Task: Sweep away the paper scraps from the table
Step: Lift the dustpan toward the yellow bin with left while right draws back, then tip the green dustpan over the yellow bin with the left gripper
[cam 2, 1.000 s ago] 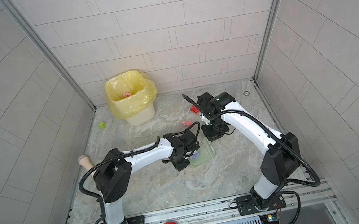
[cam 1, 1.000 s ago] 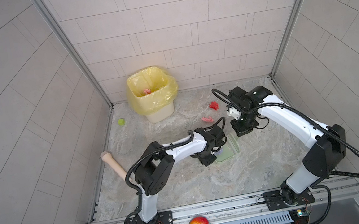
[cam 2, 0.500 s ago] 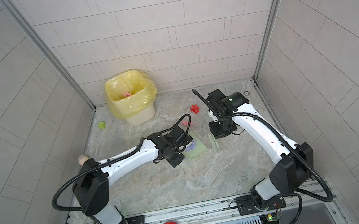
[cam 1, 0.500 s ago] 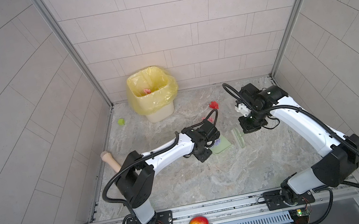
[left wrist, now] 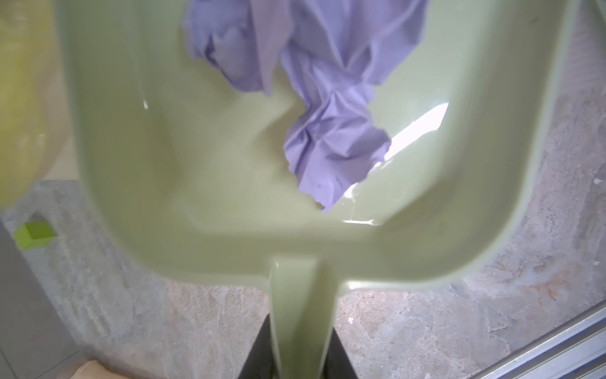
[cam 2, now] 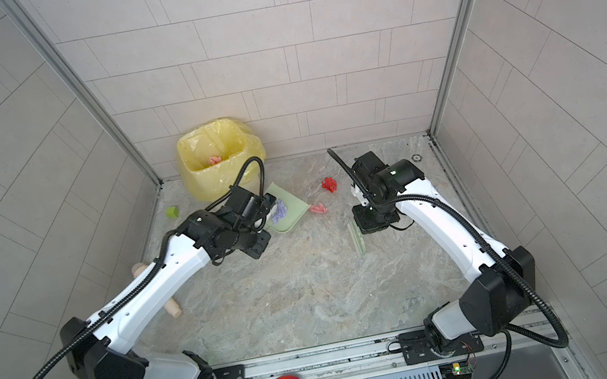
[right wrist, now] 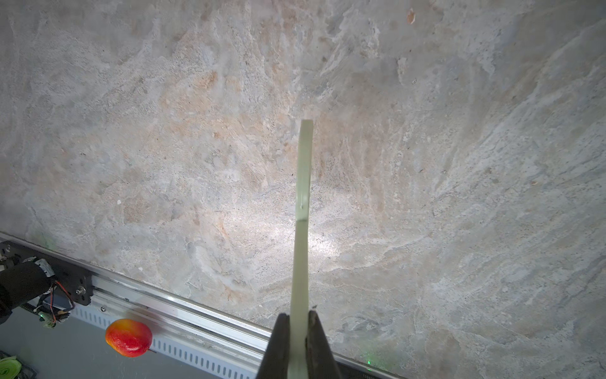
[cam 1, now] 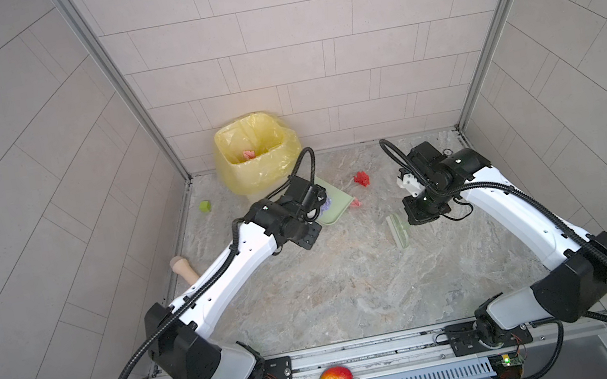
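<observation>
Sweeping part done: pink scrap (cam 1: 248,154) lies in the bin (cam 1: 236,177), lavender scrap (left wrist: 328,147) in the dustpan (left wrist: 196,197) clamped by the left gripper (left wrist: 298,347), red scrap (cam 1: 361,179) and pink wad (cam 1: 356,203) on the table (cam 1: 334,299); right gripper (right wrist: 298,347) clenches the brush (right wrist: 303,197).

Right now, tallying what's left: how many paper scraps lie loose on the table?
2: red scrap near the back, pink scrap beside the dustpan. More may be hidden.
</observation>
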